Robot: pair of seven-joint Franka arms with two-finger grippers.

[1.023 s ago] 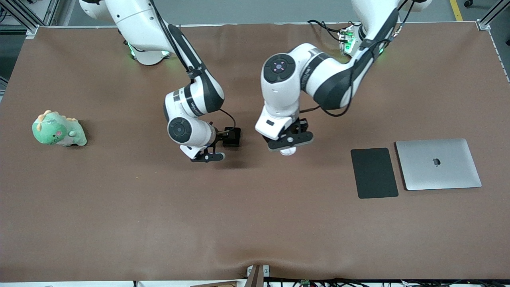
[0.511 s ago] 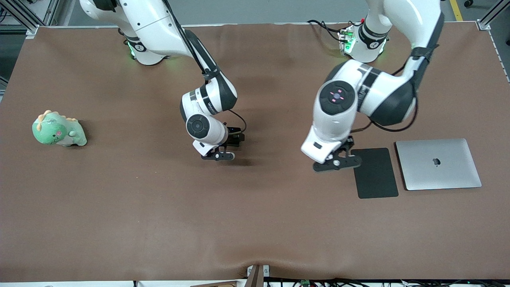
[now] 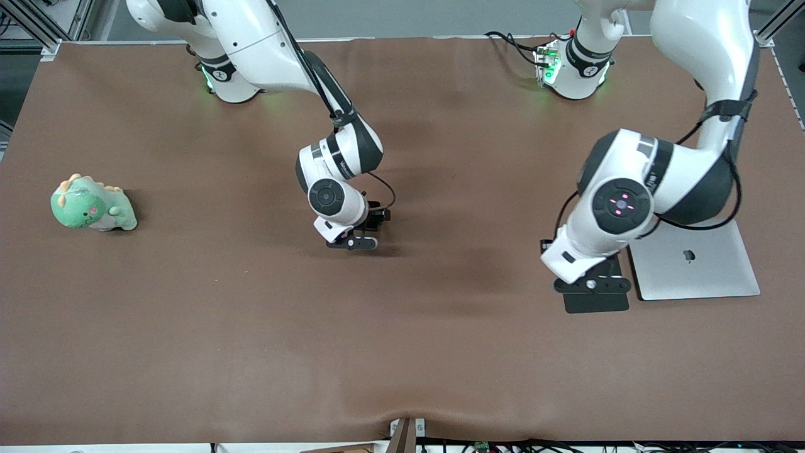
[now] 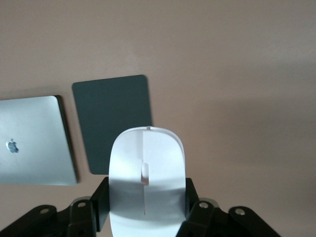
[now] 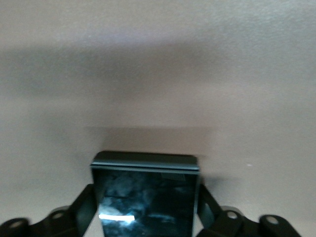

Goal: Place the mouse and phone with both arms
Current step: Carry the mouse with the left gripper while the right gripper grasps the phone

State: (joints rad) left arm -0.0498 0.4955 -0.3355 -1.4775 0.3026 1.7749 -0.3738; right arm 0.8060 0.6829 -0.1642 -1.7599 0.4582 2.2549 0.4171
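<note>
**One arm loaded, mind the slippery stuff**

Your left gripper [image 3: 592, 284], over the dark mat [image 4: 112, 120] beside the laptop [image 3: 695, 261], is clamped on the mouse [image 4: 146, 187]: light, glossy, best pinched by its sides. Your right gripper [image 3: 353, 242], mid-surface, is closing on the phone [image 5: 146, 197] by its edges: stiff, slick, crackable, so I'd grip it gently.
</note>
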